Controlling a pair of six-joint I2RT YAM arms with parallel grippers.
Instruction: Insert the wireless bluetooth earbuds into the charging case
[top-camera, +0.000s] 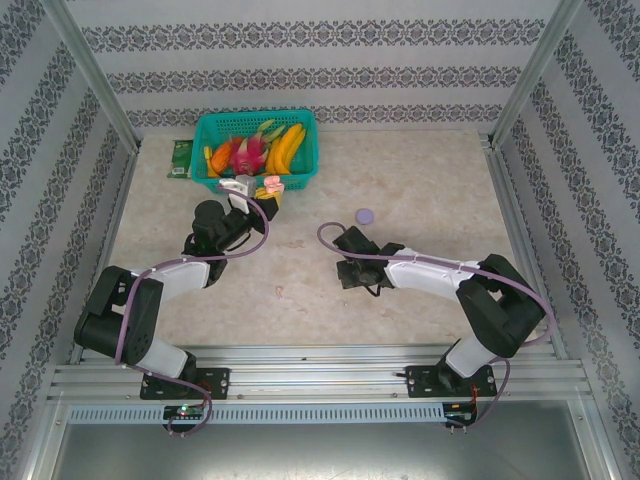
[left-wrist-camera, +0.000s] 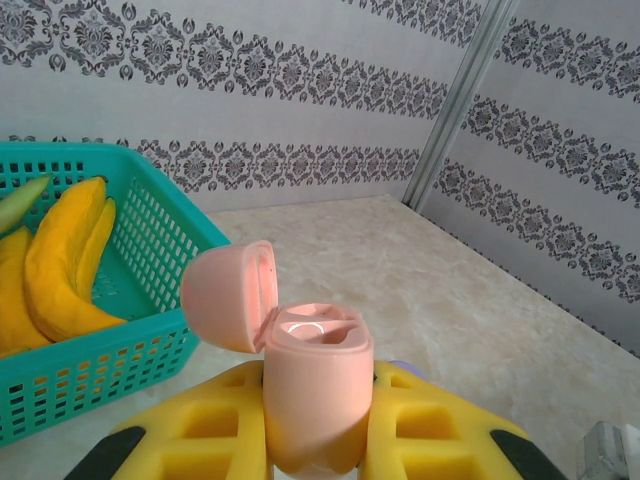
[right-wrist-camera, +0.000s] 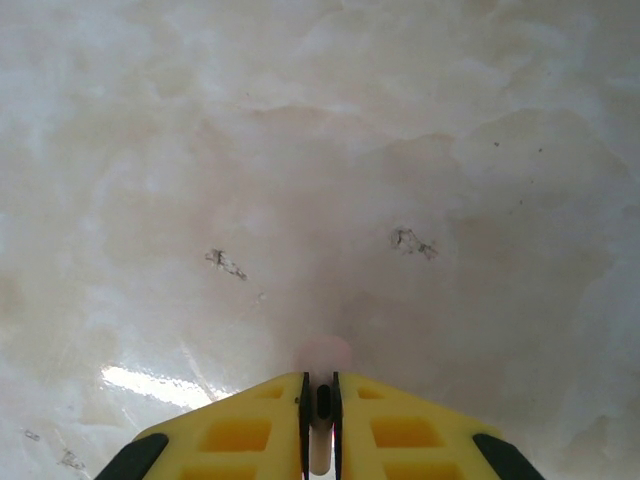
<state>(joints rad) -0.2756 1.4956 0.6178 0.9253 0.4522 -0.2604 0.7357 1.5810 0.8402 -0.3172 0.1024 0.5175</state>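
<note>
My left gripper (left-wrist-camera: 318, 385) is shut on the pale pink charging case (left-wrist-camera: 315, 400), holding it upright by its lower body. Its lid (left-wrist-camera: 228, 296) is hinged open to the left, and the two slots on top face up. From above, this gripper (top-camera: 262, 192) and the case (top-camera: 270, 185) sit just in front of the basket. My right gripper (right-wrist-camera: 319, 388) is shut on a tiny pale pink earbud (right-wrist-camera: 327, 353). The bud's stem is pinched between the yellow fingers and its blurred head pokes out above the table. In the overhead view that gripper (top-camera: 350, 272) points down at mid-table.
A teal basket (top-camera: 303, 121) with bananas (top-camera: 287, 148) and other fruit stands at the back left, its mesh wall (left-wrist-camera: 120, 350) close to the case. A purple round disc (top-camera: 364, 214) lies on the marble table. A green packet (top-camera: 180, 158) lies left of the basket.
</note>
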